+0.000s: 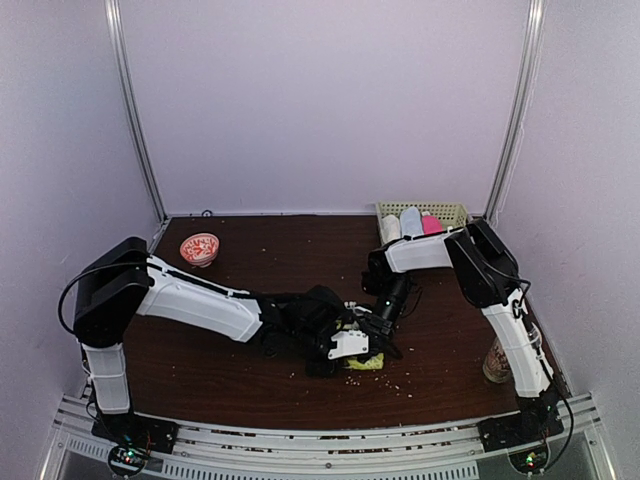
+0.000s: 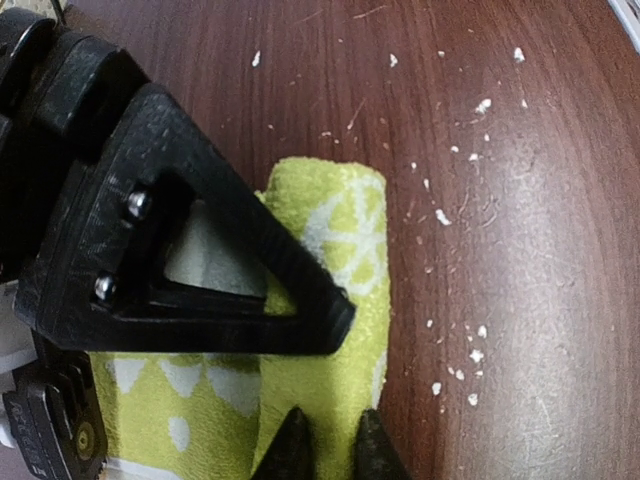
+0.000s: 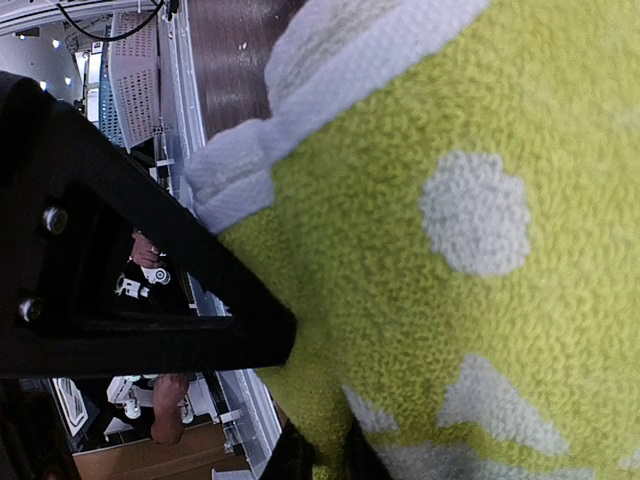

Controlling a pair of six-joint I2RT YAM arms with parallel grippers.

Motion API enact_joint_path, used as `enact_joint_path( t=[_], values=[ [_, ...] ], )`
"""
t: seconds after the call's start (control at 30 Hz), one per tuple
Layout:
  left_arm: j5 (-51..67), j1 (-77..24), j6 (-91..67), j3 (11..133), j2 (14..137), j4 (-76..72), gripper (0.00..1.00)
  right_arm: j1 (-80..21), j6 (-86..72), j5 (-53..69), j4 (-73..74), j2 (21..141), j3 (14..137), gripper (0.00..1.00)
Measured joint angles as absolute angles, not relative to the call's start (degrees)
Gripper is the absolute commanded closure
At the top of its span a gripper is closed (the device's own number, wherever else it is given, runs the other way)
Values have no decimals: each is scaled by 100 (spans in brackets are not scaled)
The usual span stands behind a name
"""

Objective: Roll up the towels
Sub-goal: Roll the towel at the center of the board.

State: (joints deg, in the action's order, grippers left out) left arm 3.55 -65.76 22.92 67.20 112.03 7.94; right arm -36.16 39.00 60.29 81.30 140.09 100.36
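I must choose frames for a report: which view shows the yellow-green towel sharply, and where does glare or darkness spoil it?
Left wrist view: yellow-green towel sharp, pale sheen on the table at right. Right wrist view: towel fills about the right half of the frame, loops clear, background bright. Top view: dim, black arm parts merge with the dark table, towel mostly hidden.

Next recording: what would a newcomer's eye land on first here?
The yellow-green towel, partly rolled at the table's front middle, with the left gripper and right gripper both pinching it. Beyond that, a basket of rolled cloths in the far right corner and a red-patterned bowl far left.
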Motion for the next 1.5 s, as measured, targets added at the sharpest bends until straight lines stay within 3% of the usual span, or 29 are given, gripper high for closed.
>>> enact_joint_path(
  t=[0.07, 0.13, 0.17, 0.23, 0.27, 0.4, 0.43, 0.47, 0.6, 0.73, 0.9, 1.13, 1.3, 1.5],
  values=[
    [338, -6580, 2324, 6720, 11203, 786, 95, -3616, 3900, 6029, 8132, 14009, 10036, 90],
    [342, -6584, 2333, 6720, 11203, 784, 98, -3616, 3903, 6029, 8136, 14009, 10038, 79],
    [344, -6584, 2331, 6720, 11203, 786, 100, -3616, 3913, 6025, 8141, 14003, 10038, 70],
    [364, -6584, 2316, 6724, 11203, 790, 100, -3610, 3913, 6018, 8154, 13926, 10031, 44],
    [375, -6584, 2294, 6729, 11203, 799, 100, -3601, 3892, 5964, 8158, 13845, 10018, 39],
    [537, -6565, 2084, 6799, 11203, 950, 100, -3564, 4062, 5472, 8005, 13115, 9970, 32],
    [661, -6528, 1977, 6847, 11203, 1057, 100, -3511, 4086, 5343, 7950, 12877, 9972, 7],
    [773, -6497, 1896, 6888, 11203, 1146, 100, -3448, 4091, 5247, 7920, 12656, 9979, 1],
    [1542, -6200, 1487, 7249, 11343, 1656, 100, -3092, 3994, 4978, 7459, 11566, 9931, 0],
    [2718, -5634, 1037, 7686, 11684, 2014, 100, -2779, 3334, 4563, 6045, 10114, 9129, 0],
    [4272, -5103, 637, 9019, 12838, 2821, 100, -2558, 2635, 3997, 4635, 8801, 8628, 1],
    [5459, -4980, 239, 9931, 13646, 3463, 100, -2685, 3435, 4810, 4853, 8545, 8611, 29],
    [6012, -4799, -58, 9933, 13802, 3524, 100, -3653, 4115, 4521, 5059, 8318, 7887, 52],
    [6219, -4703, -261, 9933, 13865, 3586, 100, -4790, 4049, 2829, 4165, 8372, 6337, 46]
  ],
)
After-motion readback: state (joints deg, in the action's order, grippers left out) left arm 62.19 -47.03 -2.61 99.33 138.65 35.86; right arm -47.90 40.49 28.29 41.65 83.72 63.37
